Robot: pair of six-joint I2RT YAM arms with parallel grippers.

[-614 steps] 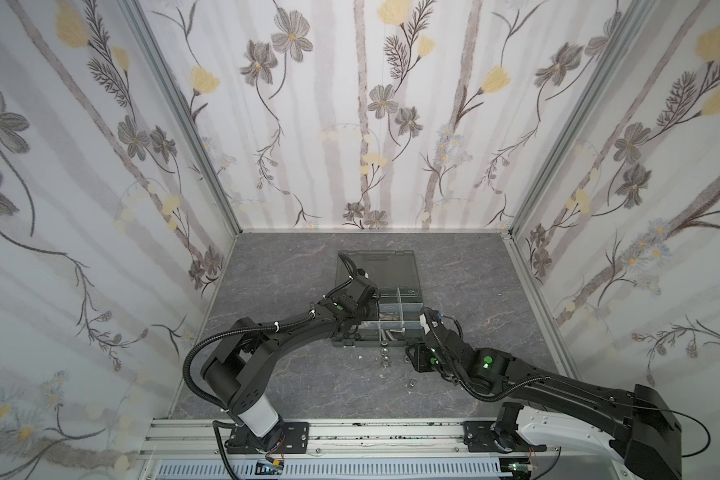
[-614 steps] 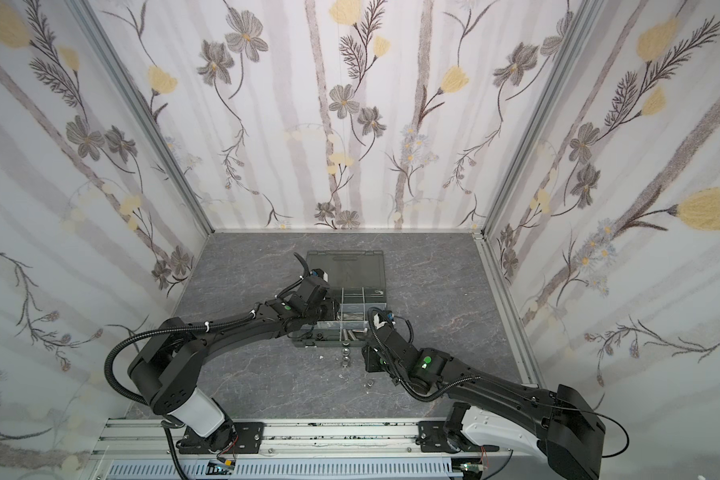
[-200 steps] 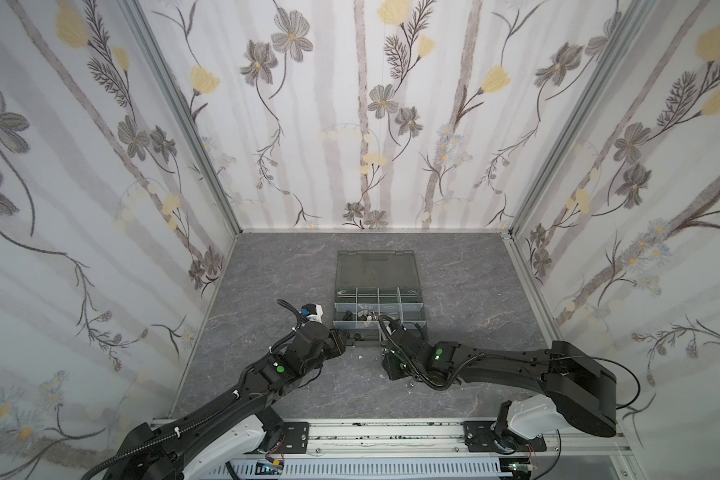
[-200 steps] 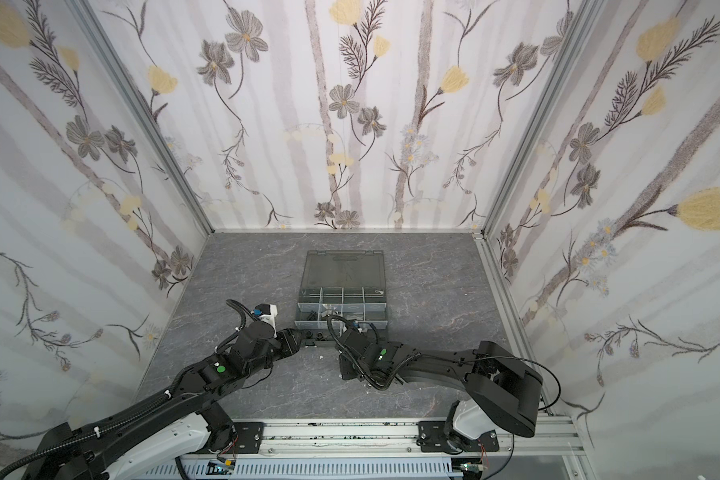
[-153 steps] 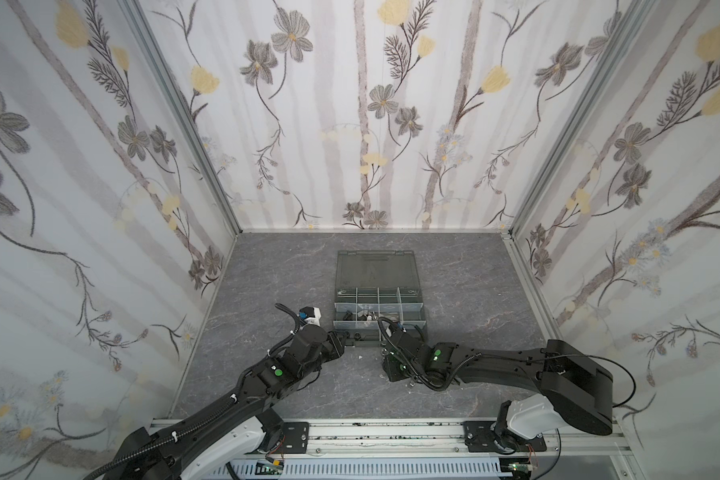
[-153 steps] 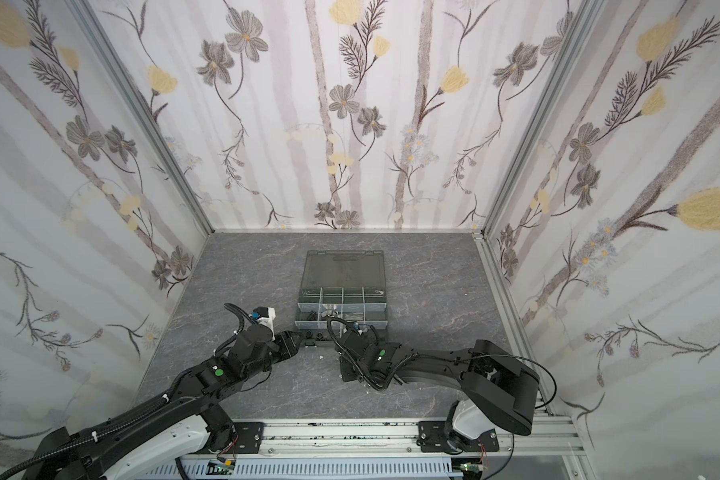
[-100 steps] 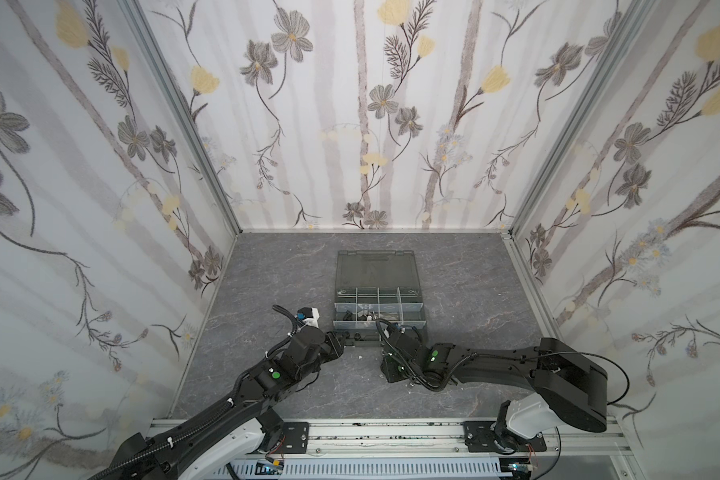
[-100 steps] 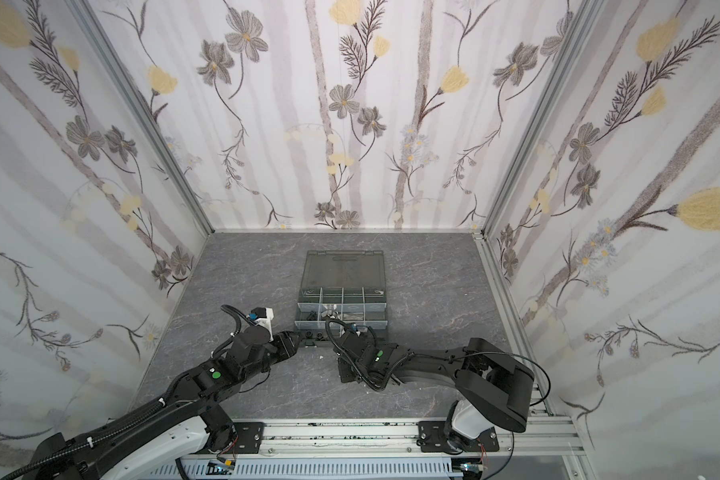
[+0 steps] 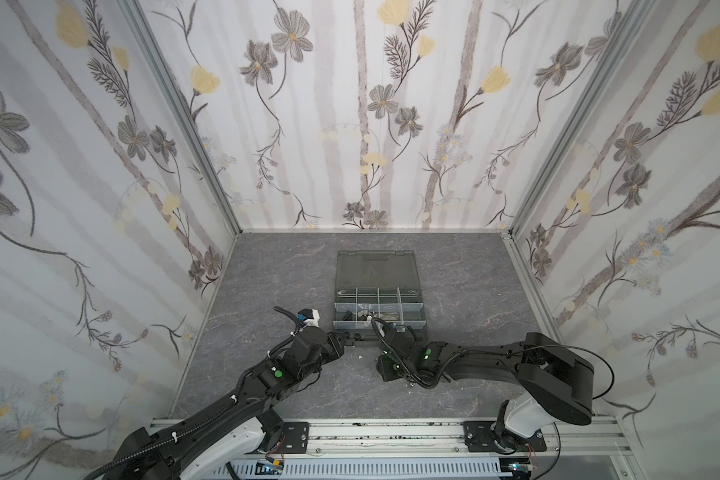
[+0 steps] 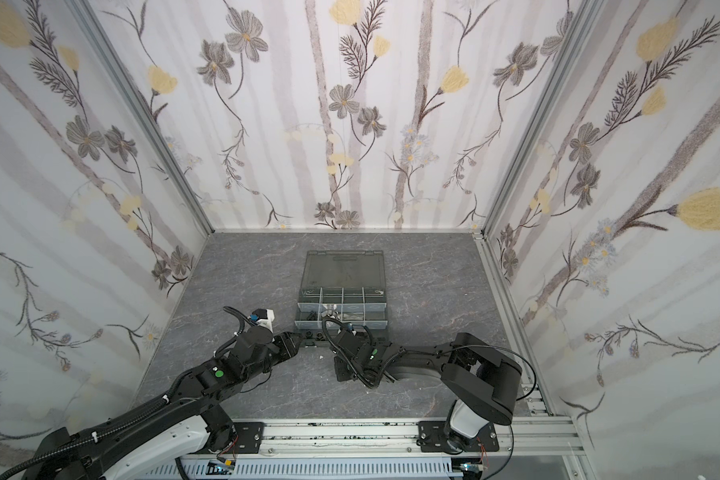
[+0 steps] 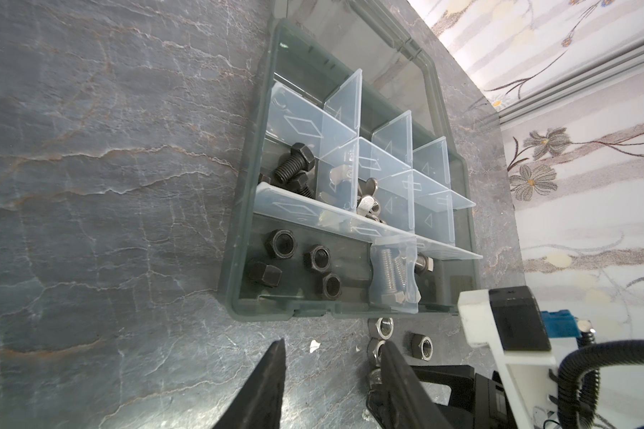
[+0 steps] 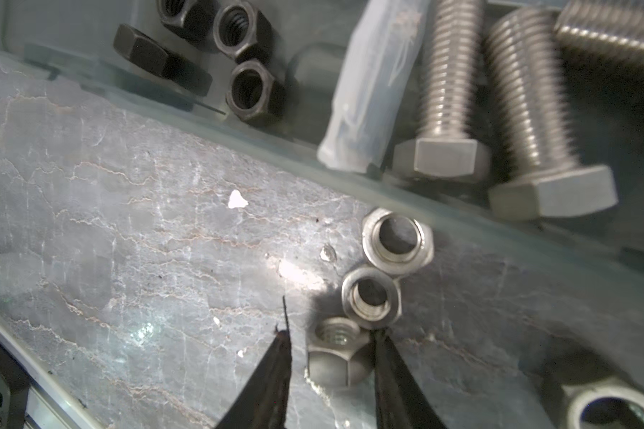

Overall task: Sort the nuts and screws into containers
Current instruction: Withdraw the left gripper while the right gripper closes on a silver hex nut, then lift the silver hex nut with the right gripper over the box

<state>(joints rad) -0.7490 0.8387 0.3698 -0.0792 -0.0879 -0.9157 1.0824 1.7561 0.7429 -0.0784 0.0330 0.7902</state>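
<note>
Organizer box (image 9: pixel 416 325) blocks twelve o'clock of the silver nuts (image 12: pixel 398 263); tabletop (image 9: pixel 474 299) (bare) lies free at the box's three and nine o'clock.

The picture's edge cuts off one silver nut (image 12: pixel 575 403).

Both top views are bright and evenly lit from above. The pale walls (image 9: pixel 100 208) look slightly washed out, and the grey worktop (image 10: pixel 246 270) is darker, with only faint, soft shadows. Wide-angle distortion splays the wall posts (image 9: pixel 186 124) outward toward the picture edges. In the left wrist view the organizer box (image 11: pixel 235 260) is sharp and the far wall is overexposed. The right wrist view is soft. There the silver screws (image 12: pixel 450 93) blur, and a glare patch whitens the worktop beside the silver nuts (image 12: pixel 372 297), which cast a dark shadow.
</note>
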